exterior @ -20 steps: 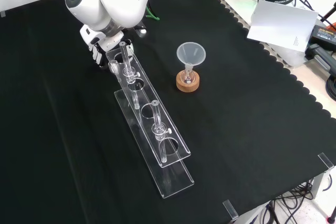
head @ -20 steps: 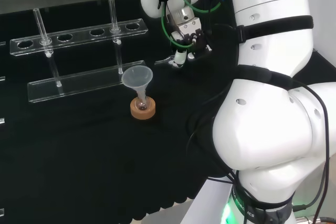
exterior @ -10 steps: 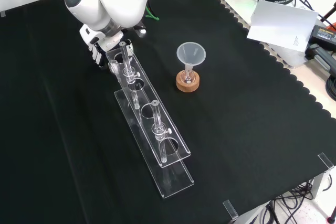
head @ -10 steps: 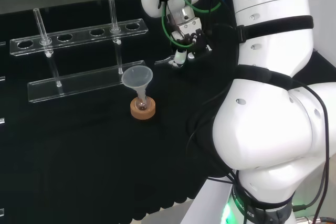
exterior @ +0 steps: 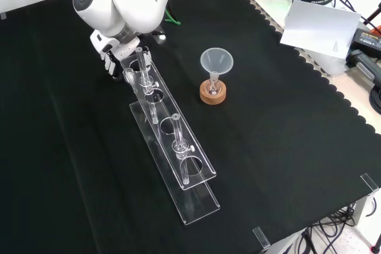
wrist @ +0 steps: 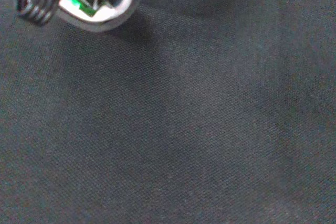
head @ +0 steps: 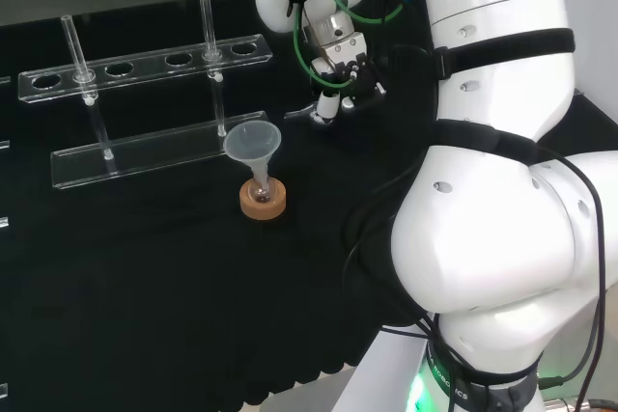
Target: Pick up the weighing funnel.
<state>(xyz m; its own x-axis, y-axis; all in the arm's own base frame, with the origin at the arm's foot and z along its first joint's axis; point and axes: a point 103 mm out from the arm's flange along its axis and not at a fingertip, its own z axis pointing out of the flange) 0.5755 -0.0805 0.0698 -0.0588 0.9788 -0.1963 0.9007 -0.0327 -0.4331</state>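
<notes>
Grasping looks like the step in hand. In the head view the hand (head: 346,72) hangs low over the black cloth (wrist: 184,129), right of the clear test tube rack (head: 145,151). A small, faint clear piece at its lower tip I take for the weighing funnel (head: 301,115). I cannot tell whether the hand is open, closed or already gripping that piece, nor whether the piece rests on the cloth or is off it. In the front view the hand (exterior: 109,59) sits at the far end of the rack (exterior: 178,165), partly behind the arm's white link.

If the piece is held, the next move calls for a straight rise. If not, the hand must first settle round it.

The rack is the main obstacle. Its end is just beside the hand, and thin support rods (head: 208,31) stand upright in it, so a sideways drift toward them could knock one. The funnel (head: 253,142) stands mouth up in its small flask on the cork ring (head: 263,202), well apart from the hand on the near side of the rack in the head view, and out of the way.
</notes>
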